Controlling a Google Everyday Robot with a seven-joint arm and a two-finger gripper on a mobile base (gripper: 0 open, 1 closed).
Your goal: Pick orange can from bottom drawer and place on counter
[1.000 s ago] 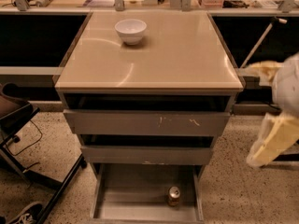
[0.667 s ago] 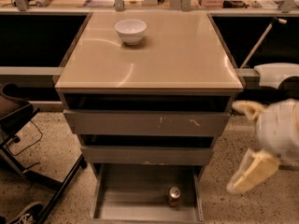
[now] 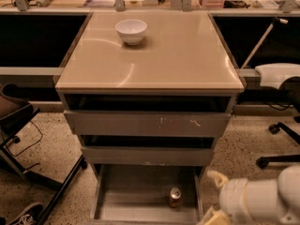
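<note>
1. Orange can (image 3: 175,197) is not yet held; the gripper (image 3: 212,198) hangs at the lower right of the view, its fingers (image 3: 216,177) spread apart and empty.
2. The can stands upright just left of the fingers, silver top up, near the drawer's right wall and toward its front; nothing touches it.
3. Handling, as a judgement: small, light, smooth metal; likely slippery and easy to tip; thin wall could dent under a hard squeeze; whether full or empty cannot be told.
4. Best hold: across the round body at mid-height, one finger each side, firm but gentle; the rim and pull tab are poor places to grip.
5. The right wall of the drawer (image 3: 99,191) lies between fingers and can, so the approach looks better from above than from the side.
6. Two upper drawers (image 3: 150,123) jut out above the fingers but do not overhang the can; the lift must clear them.
7. Farthest up is the counter (image 3: 154,64), with a white bowl (image 3: 131,31) near its back edge, a little left of centre; the near part is bare for setting down.
</note>
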